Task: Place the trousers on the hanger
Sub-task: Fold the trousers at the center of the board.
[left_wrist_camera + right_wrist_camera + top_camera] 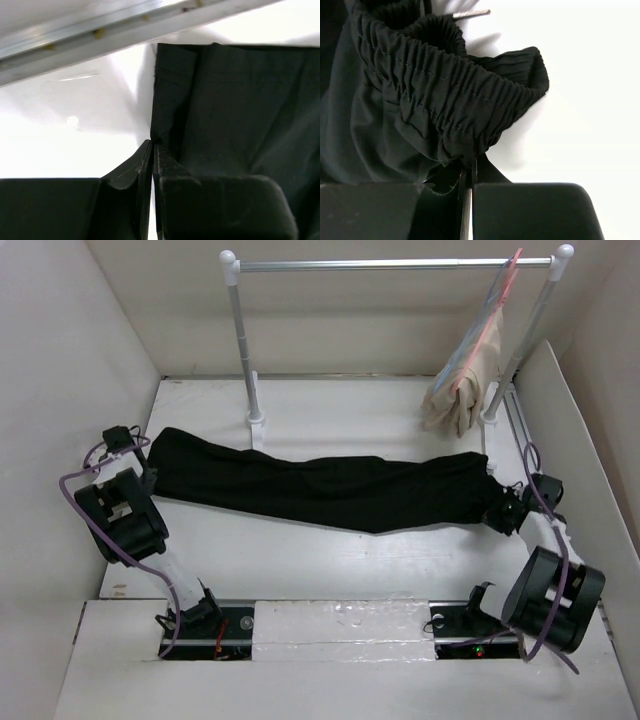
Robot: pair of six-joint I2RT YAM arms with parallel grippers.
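Left tool [152, 150]: jaws pinched shut on the corner of a trouser leg end [172, 75]. Right tool [467, 172]: jaws shut on the gathered elastic waistband [460, 90]. Trousers [330, 490] lie stretched lengthwise between the two across the tabletop [300, 570], legs to the left, waist to the right. Behind them is the clothes rack [390, 263], with a beige garment [465, 380] on a pink hanger [512, 270] at its right end. Can't positively pick out the light-blue hanger in any view. A thin pale line beside the pink one may be it, but it's too small to call. My read: two-handed grasp is made and the garment is pulled straight, but it's not yet carried to the hanger. Next move likely needs both arms drawing the trousers toward the front along the table, then letting go of them. Confirm where the hanger is first. Risk: the thin hem pinch slipping under load.
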